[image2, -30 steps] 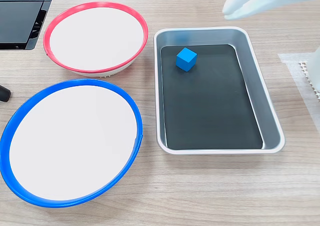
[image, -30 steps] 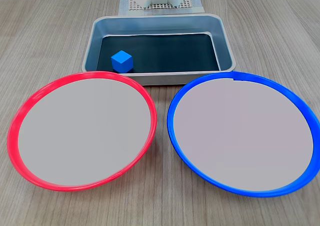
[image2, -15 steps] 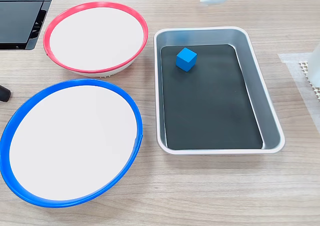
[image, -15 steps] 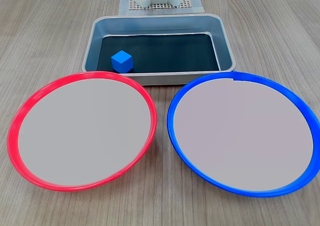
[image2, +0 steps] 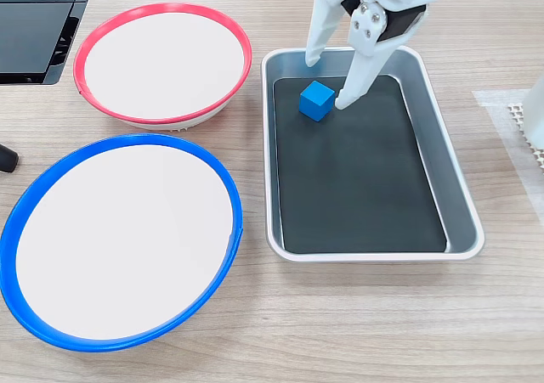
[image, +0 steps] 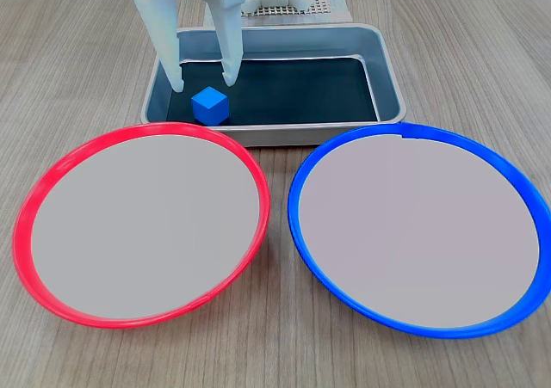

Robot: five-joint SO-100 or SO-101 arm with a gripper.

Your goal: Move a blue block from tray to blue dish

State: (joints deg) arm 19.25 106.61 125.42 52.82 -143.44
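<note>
1. Since half a second ago, the white gripper (image: 202,85) has come down from the far edge of the picture into the tray (image: 387,70); the blue block (image: 210,105), both dishes and the tray lie where they were.
2. Its two fingers are spread wide and hold nothing. In a fixed view the fingertips (image2: 342,103) sit either side of the block (image2: 316,100), one near the tray's far wall, the other over the dark bottom just right of the block.
3. Whether either tip touches the block or the tray floor cannot be told.
4. In a fixed view the block rests on the black bottom at the left, near corner of the tray, close to the near wall and apart from the left wall.
5. Most of the tray's dark bottom to the right of the block is bare.
6. In the same view the blue dish (image: 300,224) lies near and to the right, its far rim just beside the tray's near wall; the red dish (image: 26,224) lies near and to the left, likewise close to that wall.
7. Between the two dishes runs a narrow strip of wooden table (image: 277,319).
8. In a fixed view a black device (image2: 34,26) sits at the top left corner, just beside the red dish (image2: 246,60).
</note>
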